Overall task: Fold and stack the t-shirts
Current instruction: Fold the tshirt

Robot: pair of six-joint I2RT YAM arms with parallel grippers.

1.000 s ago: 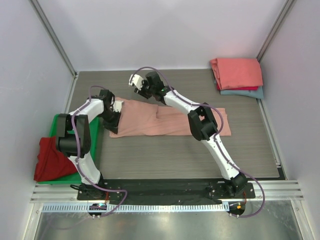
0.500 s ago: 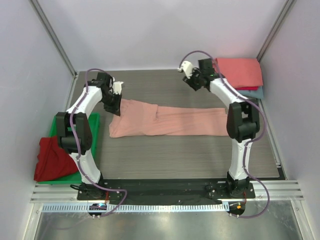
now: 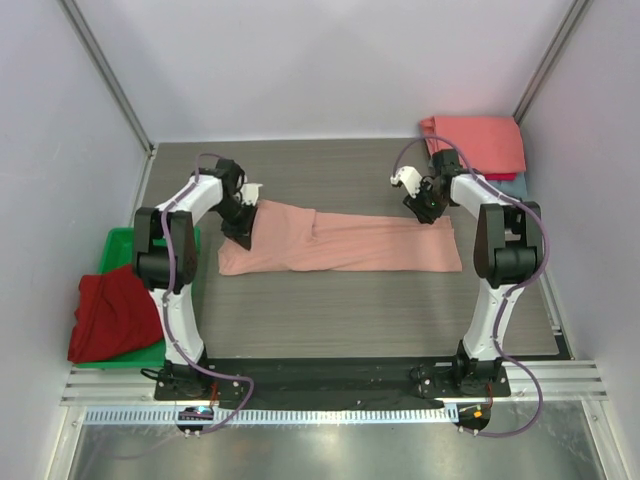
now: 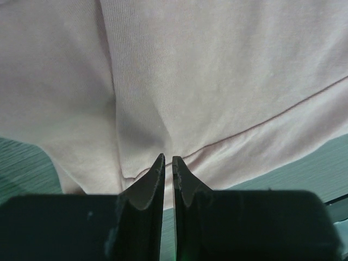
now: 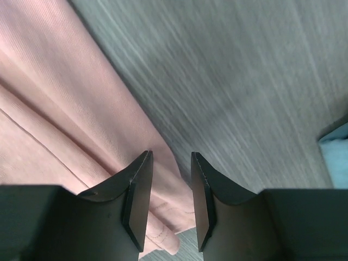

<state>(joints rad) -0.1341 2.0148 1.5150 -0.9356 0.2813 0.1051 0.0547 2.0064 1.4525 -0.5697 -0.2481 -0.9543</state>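
A dusty-pink t-shirt [image 3: 340, 245] lies as a long strip across the grey table. My left gripper [image 3: 243, 228] is over the middle of the strip's left end. In the left wrist view its jaws [image 4: 168, 159] are almost closed, their tips just above the pink cloth [image 4: 217, 81]. My right gripper [image 3: 428, 213] hangs over the far right corner. It is open [image 5: 171, 155], with the pink edge [image 5: 49, 98] running between its fingers. A folded coral-red tee [image 3: 475, 145] tops a stack over a blue-grey one [image 3: 490, 186] at the back right. A dark red tee [image 3: 105, 315] lies crumpled at the left.
A green tray [image 3: 120, 245] under the dark red tee stands at the table's left edge. White walls and metal posts close in the back and sides. Bare table [image 3: 350, 310] stretches between the pink strip and the arm bases.
The right arm swung from over the shirt's left part across to its far right corner and came down. The left gripper lifted toward the back, then came back toward the front, over the middle of the shirt's left end.
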